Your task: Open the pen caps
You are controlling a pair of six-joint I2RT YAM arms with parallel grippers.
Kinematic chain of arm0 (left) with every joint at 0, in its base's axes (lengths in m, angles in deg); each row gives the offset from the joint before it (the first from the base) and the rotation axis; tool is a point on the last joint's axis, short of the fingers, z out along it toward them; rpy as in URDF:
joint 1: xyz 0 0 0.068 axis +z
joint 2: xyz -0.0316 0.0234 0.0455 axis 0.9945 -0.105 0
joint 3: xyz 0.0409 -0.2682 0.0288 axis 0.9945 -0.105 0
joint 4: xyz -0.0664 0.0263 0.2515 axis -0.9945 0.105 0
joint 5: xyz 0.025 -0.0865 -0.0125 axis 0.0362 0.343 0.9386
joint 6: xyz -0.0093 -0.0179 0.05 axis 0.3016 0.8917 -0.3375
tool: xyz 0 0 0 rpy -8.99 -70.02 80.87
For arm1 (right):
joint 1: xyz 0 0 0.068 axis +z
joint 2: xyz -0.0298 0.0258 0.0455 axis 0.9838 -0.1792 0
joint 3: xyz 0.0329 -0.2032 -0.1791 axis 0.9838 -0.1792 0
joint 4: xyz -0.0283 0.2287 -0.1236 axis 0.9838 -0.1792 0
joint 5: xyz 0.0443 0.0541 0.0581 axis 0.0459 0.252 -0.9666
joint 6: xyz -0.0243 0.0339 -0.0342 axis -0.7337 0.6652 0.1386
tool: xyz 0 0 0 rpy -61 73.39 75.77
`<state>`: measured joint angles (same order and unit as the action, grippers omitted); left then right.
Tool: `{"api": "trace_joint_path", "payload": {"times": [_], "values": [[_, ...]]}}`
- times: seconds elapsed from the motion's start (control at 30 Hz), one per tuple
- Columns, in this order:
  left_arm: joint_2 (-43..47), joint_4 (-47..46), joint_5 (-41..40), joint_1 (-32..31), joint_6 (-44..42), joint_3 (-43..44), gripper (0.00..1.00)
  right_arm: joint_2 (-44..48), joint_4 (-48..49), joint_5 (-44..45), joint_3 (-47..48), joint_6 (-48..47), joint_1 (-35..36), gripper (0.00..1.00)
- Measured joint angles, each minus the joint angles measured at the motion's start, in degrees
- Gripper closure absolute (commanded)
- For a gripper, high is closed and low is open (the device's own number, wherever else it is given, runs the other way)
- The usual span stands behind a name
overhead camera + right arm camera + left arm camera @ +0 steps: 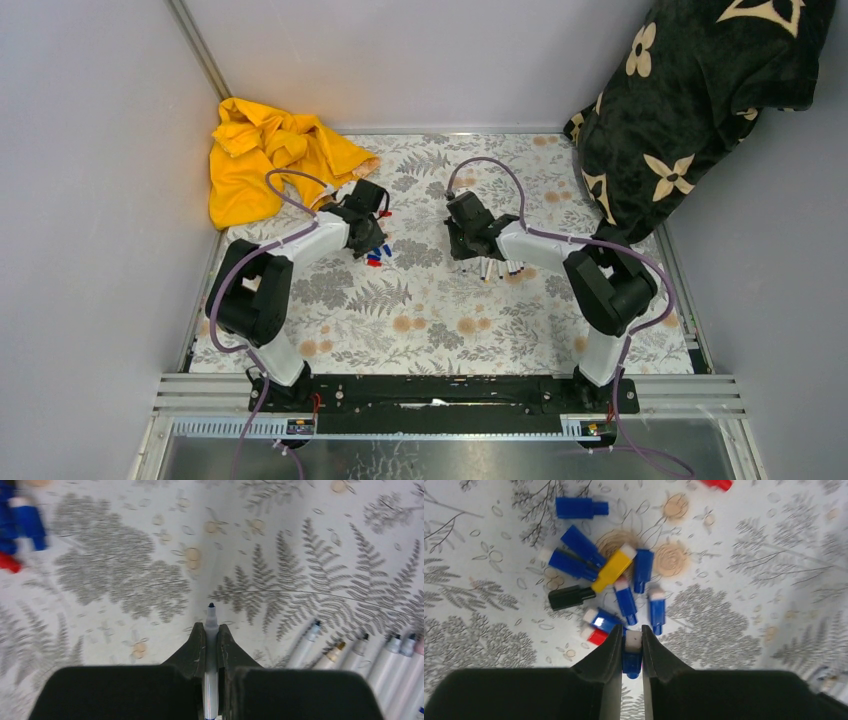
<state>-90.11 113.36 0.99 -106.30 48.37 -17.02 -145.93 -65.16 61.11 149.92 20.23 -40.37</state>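
Blue cap (631, 663) in left tool (631, 634), pen (210, 680) (uncapped) in right tool (211, 628)

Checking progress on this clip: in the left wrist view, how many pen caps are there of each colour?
Blue caps: 8 (one gripped)
Red caps: 2
Yellow cap: 1
Black cap: 1
Total: 12

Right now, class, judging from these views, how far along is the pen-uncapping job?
Done: loose caps lie heaped on the floral cloth, and uncapped pens lie in a row, tips bare. In hand: the left pincer grips a blue cap; the right pincer grips a pen whose tip is already bare. Left: probably just setting both down; I see no capped pen.
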Motion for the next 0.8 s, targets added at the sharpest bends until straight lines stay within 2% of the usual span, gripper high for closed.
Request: {"api": "trace_joint_path", "payload": {"times": [0.23, 0.37, 0.57, 0.63, 0.8], "values": [[-1.2, 3.1, -4.7, -2.4, -2.0, -1.0, 0.57, -4.0, -2.7, 9.7, 0.4, 1.9, 0.0, 0.9], [-1.4, 3.8, -6.3, -2.4, -2.1, -1.4, 0.53, -4.2, -2.9, 13.0, 0.5, 2.1, 0.0, 0.84], [-1.4, 4.2, -7.6, -2.4, -2.0, -1.4, 0.41, -4.2, -2.7, 16.4, 0.0, 2.4, 0.0, 0.72], [-1.3, 4.3, -7.8, -2.4, -1.8, -1.4, 0.35, -4.2, -2.5, 16.8, -0.1, 2.4, 0.0, 0.65], [-0.1, 5.3, -8.5, -2.7, -1.4, -1.4, 0.27, -4.1, -2.3, 17.7, -0.2, 2.2, 0.0, 0.57]]}}
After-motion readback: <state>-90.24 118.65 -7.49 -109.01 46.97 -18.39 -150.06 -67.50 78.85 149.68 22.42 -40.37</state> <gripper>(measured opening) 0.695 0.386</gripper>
